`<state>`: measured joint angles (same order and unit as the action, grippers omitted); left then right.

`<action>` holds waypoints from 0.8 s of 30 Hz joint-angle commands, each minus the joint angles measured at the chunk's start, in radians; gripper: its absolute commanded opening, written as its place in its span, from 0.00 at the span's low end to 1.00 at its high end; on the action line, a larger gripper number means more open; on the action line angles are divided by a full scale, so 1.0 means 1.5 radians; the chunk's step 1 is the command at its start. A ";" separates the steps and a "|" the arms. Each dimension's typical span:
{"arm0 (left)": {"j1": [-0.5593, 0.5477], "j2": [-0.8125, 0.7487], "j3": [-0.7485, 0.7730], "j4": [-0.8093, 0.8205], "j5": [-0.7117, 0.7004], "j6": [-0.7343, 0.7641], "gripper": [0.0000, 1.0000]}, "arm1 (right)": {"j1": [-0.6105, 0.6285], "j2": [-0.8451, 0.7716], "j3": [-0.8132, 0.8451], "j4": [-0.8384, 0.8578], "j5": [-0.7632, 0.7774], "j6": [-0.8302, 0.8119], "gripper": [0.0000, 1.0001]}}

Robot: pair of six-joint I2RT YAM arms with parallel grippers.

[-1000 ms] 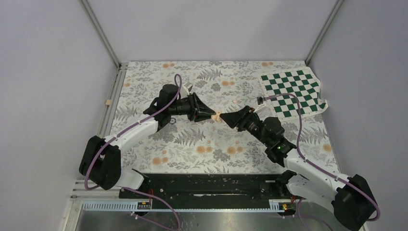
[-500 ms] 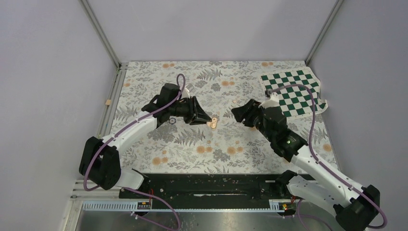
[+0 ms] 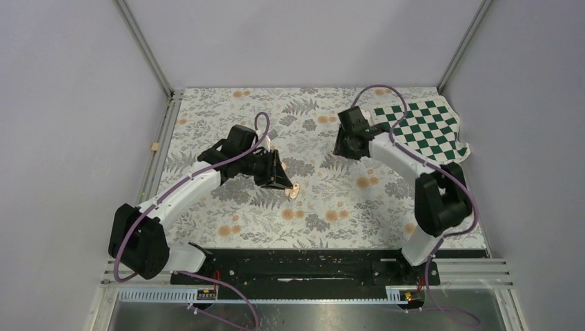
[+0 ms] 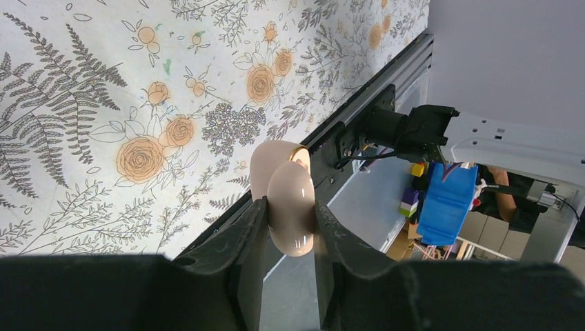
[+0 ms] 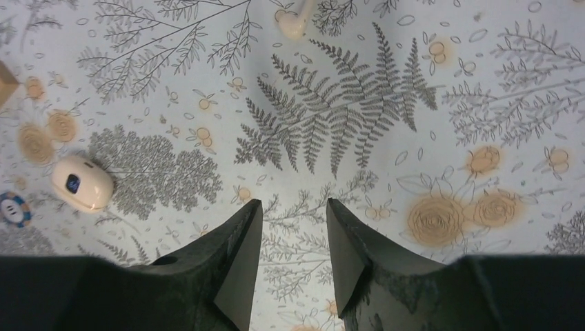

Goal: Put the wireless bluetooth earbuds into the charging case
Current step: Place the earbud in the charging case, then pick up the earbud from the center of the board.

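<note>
Pincers first, briefly: our left gripper (image 4: 290, 205) has the small, rounded, pale peach-pink plastic charging case (image 4: 292, 221) nipped between its black fingers, while our right gripper (image 5: 291, 204) is bare. We judge the case light, stiff and glossy (so apt to squirt out of a hard squeeze). The flanks where it is pinched now look the safest hold, clear of the hinged lid, which seems to stand ajar behind. One rounded, pale cream object with a dark spot lies on the floral-printed table cover (image 5: 414, 83), off to the left of the right fingers in the wrist view. An earbud (image 5: 292, 22) lies beyond them at the top edge. We expect this bud to be feather-light, smooth and inclined to skid, best taken across the fatter body. Right fingers stand moderately apart, touching nothing. Left fingers sit narrow, closed on the case, which looks lifted off the cover.
</note>
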<state>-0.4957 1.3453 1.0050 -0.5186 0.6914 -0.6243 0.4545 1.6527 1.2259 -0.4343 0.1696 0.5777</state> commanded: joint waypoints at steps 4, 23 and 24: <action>0.001 -0.026 -0.010 0.036 -0.009 0.004 0.19 | 0.001 0.137 0.152 -0.076 0.025 -0.062 0.50; 0.001 -0.009 -0.025 0.083 0.012 -0.017 0.18 | -0.026 0.365 0.375 -0.149 0.024 -0.099 0.51; 0.002 -0.006 -0.024 0.084 0.013 -0.017 0.19 | -0.029 0.373 0.384 -0.152 0.022 -0.099 0.51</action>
<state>-0.4957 1.3354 0.9676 -0.4488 0.6868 -0.6456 0.4297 2.1727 1.7222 -0.6151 0.1978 0.4519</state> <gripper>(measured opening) 0.275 0.510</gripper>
